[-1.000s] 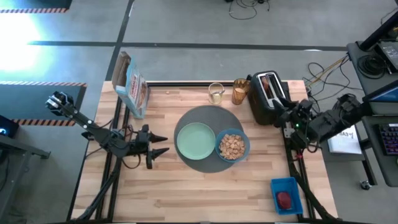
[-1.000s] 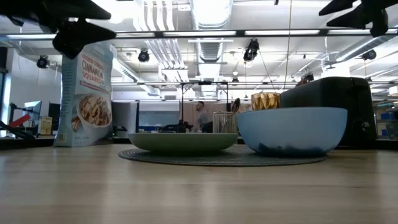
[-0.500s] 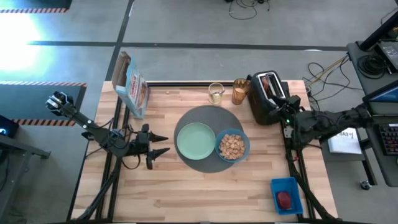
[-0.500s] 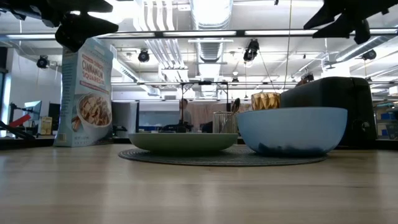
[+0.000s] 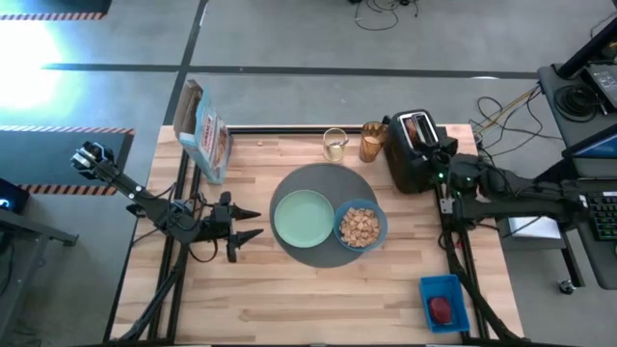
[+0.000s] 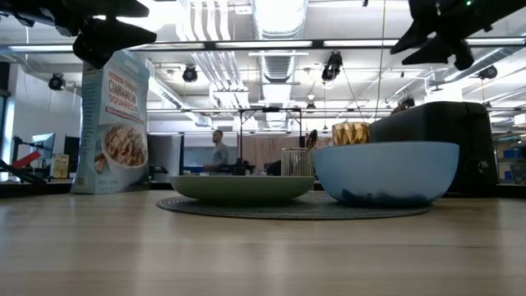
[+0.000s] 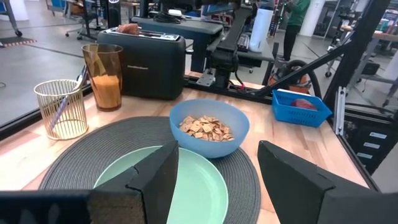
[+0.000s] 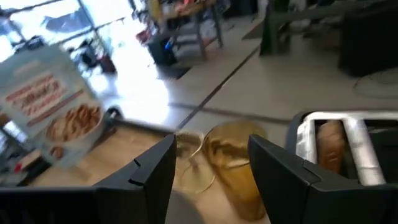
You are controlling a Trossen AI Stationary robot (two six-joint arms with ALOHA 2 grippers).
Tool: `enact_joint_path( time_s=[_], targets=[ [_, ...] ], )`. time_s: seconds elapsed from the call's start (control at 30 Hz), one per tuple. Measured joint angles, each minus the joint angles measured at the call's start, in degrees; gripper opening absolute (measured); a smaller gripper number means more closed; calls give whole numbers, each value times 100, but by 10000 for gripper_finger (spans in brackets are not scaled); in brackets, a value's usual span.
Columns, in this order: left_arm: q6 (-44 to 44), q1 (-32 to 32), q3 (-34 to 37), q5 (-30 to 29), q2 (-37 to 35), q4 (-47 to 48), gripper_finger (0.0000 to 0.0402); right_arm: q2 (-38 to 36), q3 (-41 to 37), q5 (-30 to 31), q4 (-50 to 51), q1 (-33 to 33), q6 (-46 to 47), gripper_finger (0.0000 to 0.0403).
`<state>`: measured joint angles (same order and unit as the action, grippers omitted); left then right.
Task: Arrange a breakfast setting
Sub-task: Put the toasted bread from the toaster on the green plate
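At the centre of the wooden table [image 5: 289, 299], the round dark-grey mat [image 5: 323, 175] carried the pale green plate [image 5: 302, 219] and the blue bowl [image 5: 361, 227] of cereal squares [image 5: 360, 226]. The right gripper [image 5: 445, 162] hovered beside the toaster [image 5: 413, 149], fingers parted and empty; the left gripper [image 5: 243, 225] waited left of the mat, likewise parted, holding nothing.

On my level feed I list: wooden desk [image 6: 246, 255]; round dark-grey mat [image 6: 296, 207] lying flat on it; pale green plate [image 6: 242, 188] and blue bowl [image 6: 386, 171] on the mat, side by side; amber glass [image 6: 351, 133] and wire holder [image 6: 297, 160] behind; black toaster [image 6: 460, 140]; cereal box [image 6: 115, 123] standing upright; a person [image 6: 219, 153] far beyond.
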<state>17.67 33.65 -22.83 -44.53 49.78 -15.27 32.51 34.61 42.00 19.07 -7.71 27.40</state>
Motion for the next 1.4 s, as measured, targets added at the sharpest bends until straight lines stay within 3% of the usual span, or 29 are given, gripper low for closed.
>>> enact_joint_path(
  time_s=[0.1, 0.27, 0.53, 1.0, 1.4],
  targets=[
    [-51, -6, 0, -4, 0, -4, 205, 189, 86, -669, 38, -378, 11, 189],
    [3, -9, 0, 2, 19, -11, 205, 497, 629, -706, 118, -823, -141, 189],
    [19, -9, 0, 8, -12, 175, 205, 1164, 1909, -693, 2639, -1381, 331, 189],
    [35, -9, 0, 11, -76, 334, 205, 2162, 3291, -754, 4486, -1649, 912, 189],
    [39, -10, 0, 17, -81, 385, 205, 2987, 3746, -1247, 4677, -2290, 840, 189]
  ],
)
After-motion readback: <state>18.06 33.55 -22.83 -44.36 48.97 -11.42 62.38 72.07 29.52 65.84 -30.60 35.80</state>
